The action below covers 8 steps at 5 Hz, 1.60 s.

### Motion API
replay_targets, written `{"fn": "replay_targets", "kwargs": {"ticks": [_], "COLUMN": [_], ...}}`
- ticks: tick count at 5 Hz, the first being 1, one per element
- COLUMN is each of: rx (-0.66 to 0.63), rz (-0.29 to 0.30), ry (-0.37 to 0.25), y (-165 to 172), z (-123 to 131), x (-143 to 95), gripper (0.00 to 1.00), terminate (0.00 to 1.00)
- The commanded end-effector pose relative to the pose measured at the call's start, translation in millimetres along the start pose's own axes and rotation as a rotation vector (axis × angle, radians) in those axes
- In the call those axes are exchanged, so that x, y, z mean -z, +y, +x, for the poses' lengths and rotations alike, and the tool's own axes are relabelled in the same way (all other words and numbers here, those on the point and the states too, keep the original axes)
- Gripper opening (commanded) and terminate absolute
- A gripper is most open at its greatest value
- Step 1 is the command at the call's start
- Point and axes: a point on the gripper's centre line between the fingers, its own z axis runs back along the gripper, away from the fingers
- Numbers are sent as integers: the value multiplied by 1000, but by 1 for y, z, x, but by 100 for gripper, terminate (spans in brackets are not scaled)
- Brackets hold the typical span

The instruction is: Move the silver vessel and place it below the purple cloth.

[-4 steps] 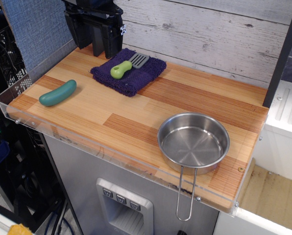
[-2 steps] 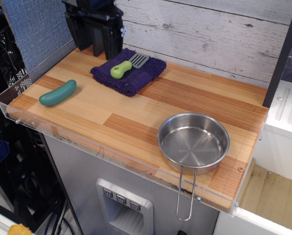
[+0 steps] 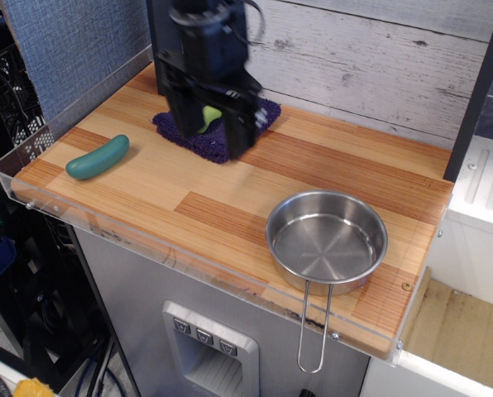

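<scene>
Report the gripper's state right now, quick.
Gripper: open, fingers apart, holding nothing, above the purple cloth. The silver vessel sits untouched by the table's front right corner.

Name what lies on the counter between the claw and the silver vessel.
Nothing: only bare wooden counter separates the claw from the silver vessel, in the single camera view.

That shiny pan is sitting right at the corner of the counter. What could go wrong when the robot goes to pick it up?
The silver pan sits near the front right corner of the wooden counter, its wire handle hanging past the edge. A clumsy nudge might tip it off.

Its rim is smooth and shiny, so the pincer may slip.

The pincer hangs over the purple cloth, where a green-handled spatula lies; swinging low could drag them.
</scene>
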Motion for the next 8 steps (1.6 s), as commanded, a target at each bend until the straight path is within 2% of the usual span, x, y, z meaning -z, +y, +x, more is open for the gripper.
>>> {"fn": "replay_targets", "kwargs": {"ticks": [1, 2, 3, 6, 7, 8], "rx": [75, 72, 35, 91, 96, 98], "rz": [33, 20, 21, 17, 27, 27], "ry": [-2, 22, 6, 118, 136, 138], "y": [-49, -45, -32, -53, -55, -54], "z": [10, 13, 18, 7, 5, 6], "x": [18, 26, 24, 63, 69, 69], "gripper": [100, 100, 100, 100, 0, 0], "terminate": [0, 0, 0, 0, 0, 0]}}
